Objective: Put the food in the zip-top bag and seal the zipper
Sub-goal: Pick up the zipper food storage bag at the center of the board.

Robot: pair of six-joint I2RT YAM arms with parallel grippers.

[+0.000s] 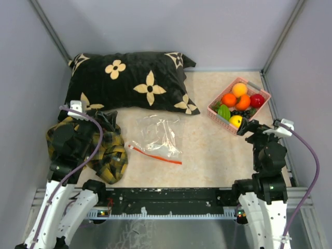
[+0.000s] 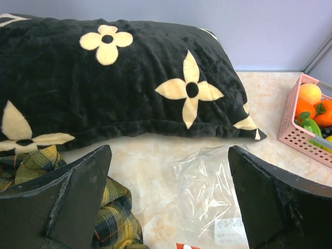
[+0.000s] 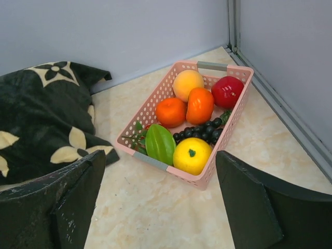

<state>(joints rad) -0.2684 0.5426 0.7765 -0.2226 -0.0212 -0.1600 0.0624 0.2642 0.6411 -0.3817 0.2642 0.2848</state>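
Note:
The food lies in a pink basket at the right back: two oranges, a pale orange fruit, a red apple, a yellow lemon, a green piece and dark grapes. The clear zip-top bag lies flat mid-table, its red-orange zipper along the near edge. My right gripper hangs open just short of the basket's near corner. My left gripper is open above the plaid cloth's back edge, by the pillow. Neither holds anything.
A black pillow with cream flowers fills the back left. A yellow-black plaid cloth is bunched under the left arm. Grey walls enclose the table, with a metal rail close to the basket's right side.

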